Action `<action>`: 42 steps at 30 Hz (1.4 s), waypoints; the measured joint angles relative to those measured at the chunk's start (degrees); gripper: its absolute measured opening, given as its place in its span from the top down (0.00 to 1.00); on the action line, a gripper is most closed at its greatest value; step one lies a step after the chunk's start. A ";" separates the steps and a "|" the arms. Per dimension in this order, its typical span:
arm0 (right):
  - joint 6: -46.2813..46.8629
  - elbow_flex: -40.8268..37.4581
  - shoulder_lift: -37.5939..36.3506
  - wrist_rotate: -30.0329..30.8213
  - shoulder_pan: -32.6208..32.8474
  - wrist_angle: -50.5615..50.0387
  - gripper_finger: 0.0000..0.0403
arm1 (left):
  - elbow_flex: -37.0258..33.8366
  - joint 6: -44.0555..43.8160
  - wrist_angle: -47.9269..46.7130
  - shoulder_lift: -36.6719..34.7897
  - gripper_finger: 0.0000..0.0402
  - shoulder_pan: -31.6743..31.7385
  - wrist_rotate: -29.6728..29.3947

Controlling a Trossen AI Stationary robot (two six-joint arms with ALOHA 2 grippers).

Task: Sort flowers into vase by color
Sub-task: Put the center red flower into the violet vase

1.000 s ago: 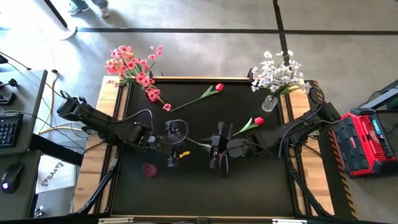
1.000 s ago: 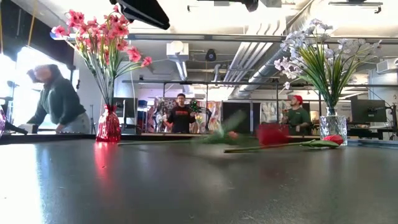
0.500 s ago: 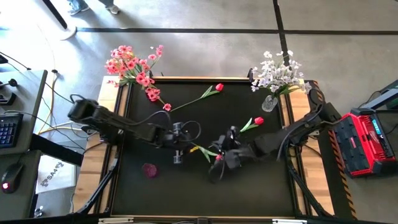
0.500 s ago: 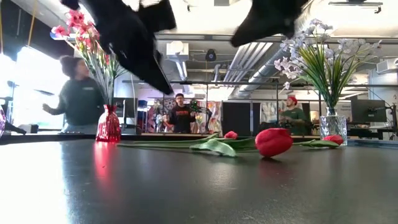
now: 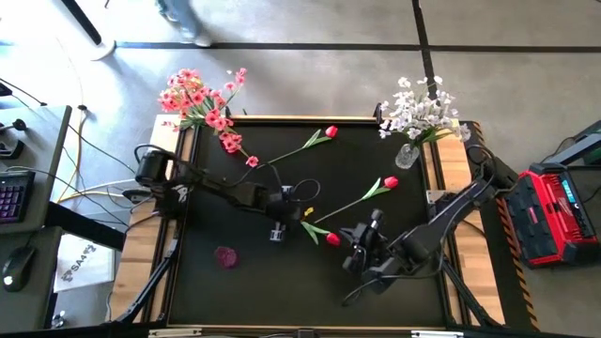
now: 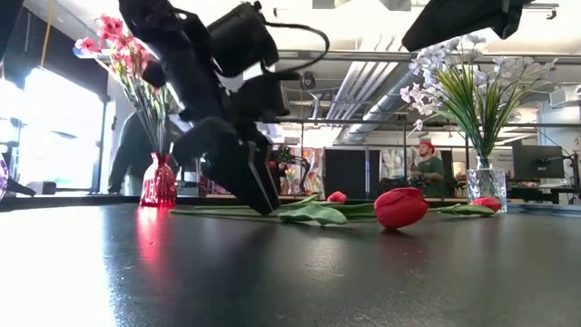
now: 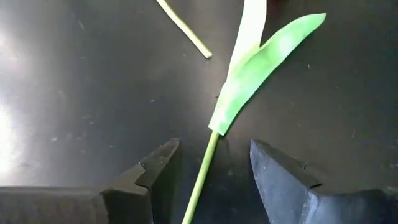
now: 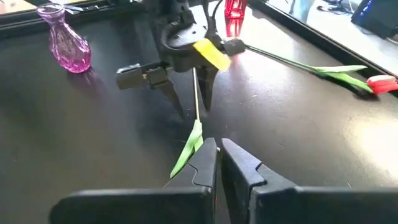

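Mid-table: left gripper (image 7: 211, 177), fingers apart, straddles the stem of a red tulip (image 5: 332, 238) lying flat, positioned to clamp it. Right gripper (image 8: 217, 165), fingers together and empty, sits just beyond its leaf.

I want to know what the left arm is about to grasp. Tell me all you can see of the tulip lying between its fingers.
The tulip is an artificial flower lying flat on the black table near its middle: a red bud, a thin green stem and long pale-green leaves that look like plastic or fabric. The left gripper stands open astride the stem just below the leaves, and no contact shows. The right gripper, shut, sits near the bud end, apparently holding nothing.
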 joint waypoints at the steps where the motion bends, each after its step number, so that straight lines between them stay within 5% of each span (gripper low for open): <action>1: 0.11 0.00 0.00 0.16 0.35 -0.11 0.98 | 0.00 0.06 0.55 0.45 0.55 0.41 1.07; 9: 0.05 0.00 0.05 0.16 0.86 -0.18 0.98 | 0.04 -0.58 1.87 2.26 0.61 2.86 5.80; 20: 0.05 0.00 0.11 0.81 0.86 -0.75 0.98 | 0.04 -1.81 1.55 2.03 0.98 3.09 5.30; 35: 6.22 0.00 4.75 3.40 1.01 -1.60 0.98 | -0.07 -8.59 10.51 -9.22 1.00 2.89 0.76; 42: 6.17 0.00 8.27 3.75 2.33 -0.34 0.89 | -0.04 -7.05 18.82 -13.89 1.00 2.89 0.65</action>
